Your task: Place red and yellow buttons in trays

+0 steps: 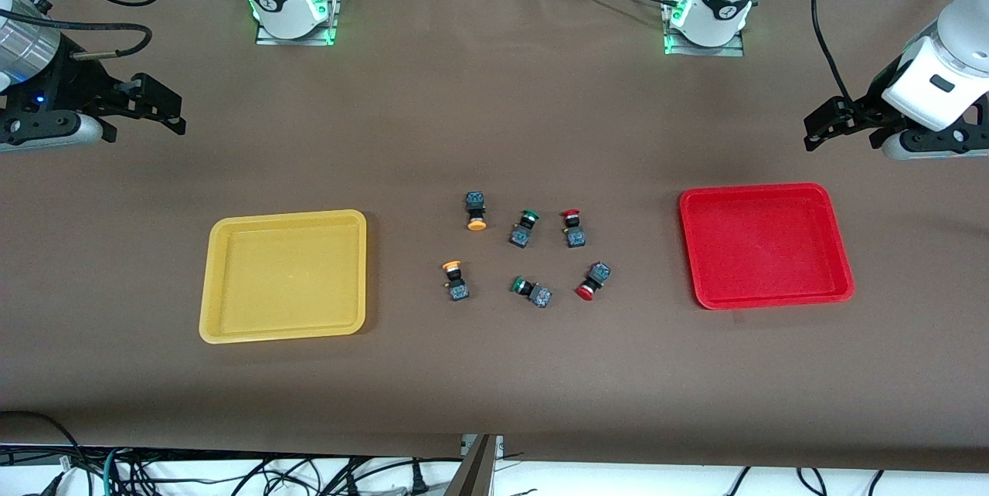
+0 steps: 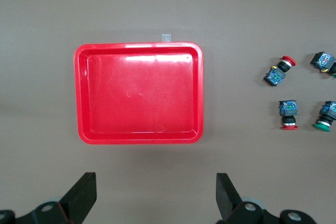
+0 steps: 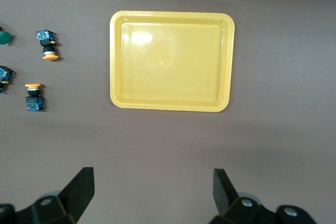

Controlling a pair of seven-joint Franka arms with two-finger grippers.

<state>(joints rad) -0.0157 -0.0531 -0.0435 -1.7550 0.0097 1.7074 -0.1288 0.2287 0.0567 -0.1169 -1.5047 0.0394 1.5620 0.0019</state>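
Note:
Two red buttons (image 1: 573, 227) (image 1: 593, 281) and two yellow buttons (image 1: 475, 210) (image 1: 454, 281) lie on the brown table between the trays. The yellow tray (image 1: 286, 276) lies toward the right arm's end, and the red tray (image 1: 765, 245) toward the left arm's end; neither holds anything. My left gripper (image 1: 820, 125) is open and empty, up over bare table by the red tray (image 2: 139, 93). My right gripper (image 1: 171, 111) is open and empty, up over bare table by the yellow tray (image 3: 172, 61). The left wrist view shows the red buttons (image 2: 279, 72) (image 2: 289, 114). The right wrist view shows the yellow buttons (image 3: 47, 44) (image 3: 33, 97).
Two green-capped buttons (image 1: 525, 227) (image 1: 531, 290) lie among the red and yellow ones. Both arm bases (image 1: 290, 1) (image 1: 711, 13) stand at the table edge farthest from the front camera. Cables hang below the nearest edge.

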